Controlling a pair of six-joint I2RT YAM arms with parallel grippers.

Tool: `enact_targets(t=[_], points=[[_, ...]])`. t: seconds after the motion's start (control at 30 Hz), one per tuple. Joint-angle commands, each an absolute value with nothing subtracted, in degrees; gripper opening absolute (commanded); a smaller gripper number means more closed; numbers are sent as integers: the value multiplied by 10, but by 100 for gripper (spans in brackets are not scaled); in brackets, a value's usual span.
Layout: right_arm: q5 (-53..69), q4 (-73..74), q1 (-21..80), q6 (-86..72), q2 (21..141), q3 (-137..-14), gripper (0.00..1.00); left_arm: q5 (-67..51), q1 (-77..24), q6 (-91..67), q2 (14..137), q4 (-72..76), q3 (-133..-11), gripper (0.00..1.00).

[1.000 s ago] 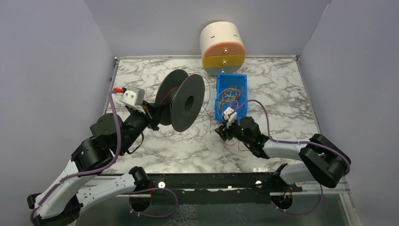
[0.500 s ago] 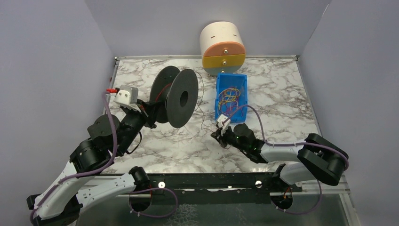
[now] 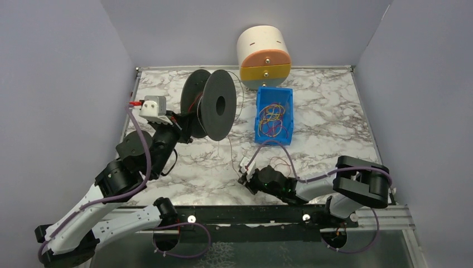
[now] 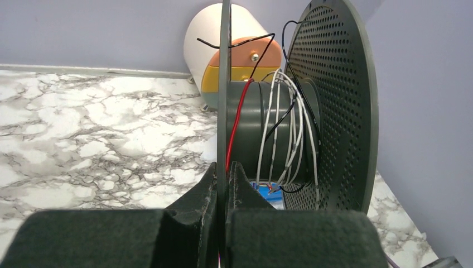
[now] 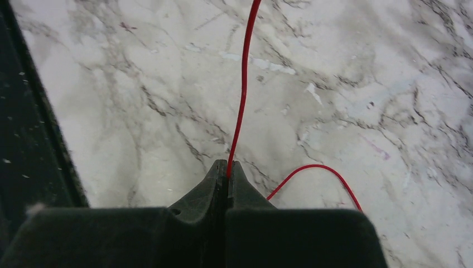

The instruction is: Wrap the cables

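- Two tools are shut tight, and each one has hold of something.
- The left tool (image 4: 223, 167) pinches the thin edge of one round side of the black spool (image 3: 215, 111). The spool stands on edge, and it is held high above the table (image 3: 334, 123).
- The right tool (image 5: 227, 164) is low over the table, near the front edge. Its tips squeeze the red wire (image 5: 244, 84).
- From the right tool the red wire runs in an almost straight line toward the back of the table. It goes up to the spool.
- So the spool is farther back than the right tool and a bit to its left. The long way of the wire points from one to the other.
- On the spool, the red wire sits on the middle part, close to the round side that the left tool pinches. White wires (image 4: 290, 128) and a black one are wound there too.
- A short bit of red wire curls on the table just beside the right tool. It looks like the loose tail.
- The right arm is nearer to the loose wire, and the left arm is at the spool.
- I think the wire must next go round the middle part, between the two round sides. If it slides sideways, it could slip over a side.
- The blue bin (image 3: 260, 114), with more colored wires in it, sits beside the spool, farther back than the right tool.
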State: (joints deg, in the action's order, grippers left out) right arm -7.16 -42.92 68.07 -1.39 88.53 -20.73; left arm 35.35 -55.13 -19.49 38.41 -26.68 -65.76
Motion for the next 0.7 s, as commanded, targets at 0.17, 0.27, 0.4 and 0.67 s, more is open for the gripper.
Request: enact_targets(t=[0.17,0.27,0.4,0.67], points=[[-126,-406,787,-48,875,-274,1,425,-550,-204,401,-111,-597,0],[-131,-377,812,-63,854,-288,1,443,-550,-194,411,-91,-580,0],[-152,-315,853,-66,811,-321,1,469,-550,-178,427,-76,-557,0],[-165,-138,898,-80,723,-428,1,514,-550,-152,444,-57,-504,0]])
